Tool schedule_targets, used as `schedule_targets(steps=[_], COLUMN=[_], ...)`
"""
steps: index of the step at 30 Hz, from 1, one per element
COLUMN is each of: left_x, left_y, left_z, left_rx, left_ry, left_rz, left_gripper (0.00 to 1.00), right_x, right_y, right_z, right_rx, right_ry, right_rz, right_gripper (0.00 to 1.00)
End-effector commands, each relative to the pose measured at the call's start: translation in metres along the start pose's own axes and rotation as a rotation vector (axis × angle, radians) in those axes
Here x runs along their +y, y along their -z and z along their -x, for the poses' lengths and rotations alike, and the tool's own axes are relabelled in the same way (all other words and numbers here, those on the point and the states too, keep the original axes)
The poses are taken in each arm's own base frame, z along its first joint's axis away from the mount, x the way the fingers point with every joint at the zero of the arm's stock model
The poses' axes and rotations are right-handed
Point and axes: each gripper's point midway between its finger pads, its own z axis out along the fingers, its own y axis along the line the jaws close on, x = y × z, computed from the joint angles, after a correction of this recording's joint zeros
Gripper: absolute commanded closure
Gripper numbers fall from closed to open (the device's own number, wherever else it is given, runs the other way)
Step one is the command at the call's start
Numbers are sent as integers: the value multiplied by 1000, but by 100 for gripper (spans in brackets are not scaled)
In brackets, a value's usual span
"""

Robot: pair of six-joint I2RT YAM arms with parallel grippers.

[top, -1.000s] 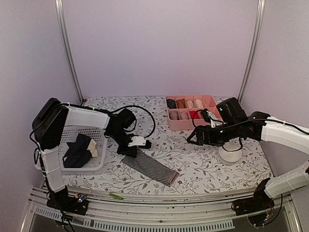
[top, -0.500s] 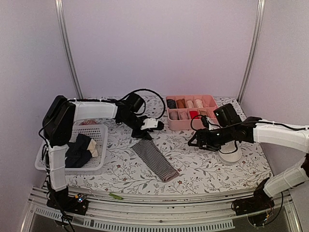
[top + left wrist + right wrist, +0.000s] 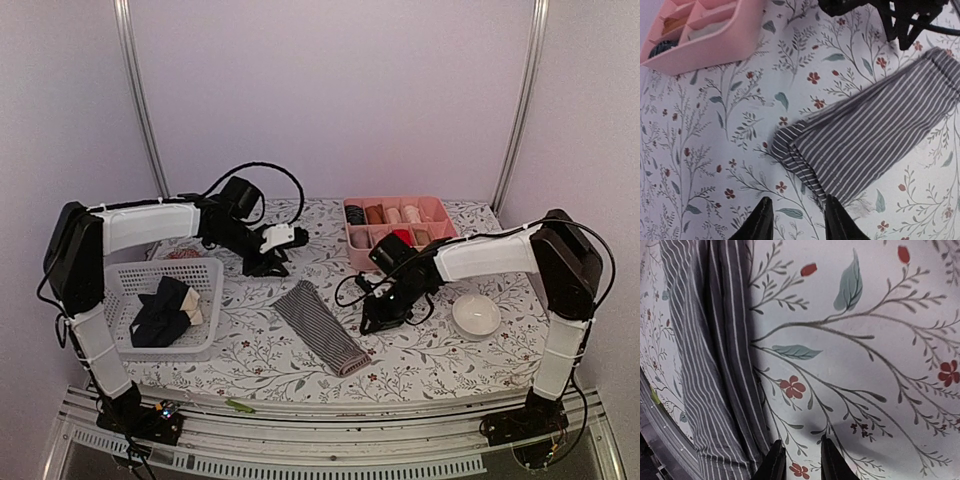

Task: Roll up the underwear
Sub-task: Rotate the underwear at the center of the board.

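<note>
The grey-and-white striped underwear lies flat as a long strip in the middle of the table, one end folded over. My left gripper hovers behind its far end, open with only tablecloth between the fingertips. My right gripper is low at the strip's right edge. Its fingers stand a narrow gap apart with nothing between them, the striped cloth just to their left. More underwear, black and cream, sits in the basket.
A white mesh basket stands at the left. A pink divided tray with rolled garments is at the back right, also seen in the left wrist view. A white bowl sits right of the right gripper.
The left gripper let go of the striped underwear's far end and drew back to the left. The right arm swung left from the bowl down to the strip's edge, its jaws narrowing.
</note>
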Motion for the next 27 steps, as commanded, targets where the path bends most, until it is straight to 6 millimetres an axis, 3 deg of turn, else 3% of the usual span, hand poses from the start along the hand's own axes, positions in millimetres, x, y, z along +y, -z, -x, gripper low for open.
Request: schedule_targets(steps=[1,4,11,16,21,24,27], left_x=[-54,-70,-77,-74,-99,-99,-78], left_y=[-23,-35,-74,-92,-100,-96,-79], left_z=[-47,-65,-95,-67,-38,-30,-23], left_rx=[163,224,322,251,193,172,125], left_ry=[75,54,82,90,43,69,129], left_rz=[-163,-174,-205,-240,-310,-319,-272], left_gripper=[65,67,71,72,72,72,67], right_x=[3,5,37,53,64,65,75], right_y=[-21,-28,-46,-52,-50,-37,-13], right_z=[-24,-38,-81,-98,-110,-103,-85], right_rx=[100,132,221,231,233,191,106], right_ry=[66,74,127,91,59,54,69], right_rz=[-10,0,81,139,180,160,156], right_gripper=[78,79,80,80,79,78,71])
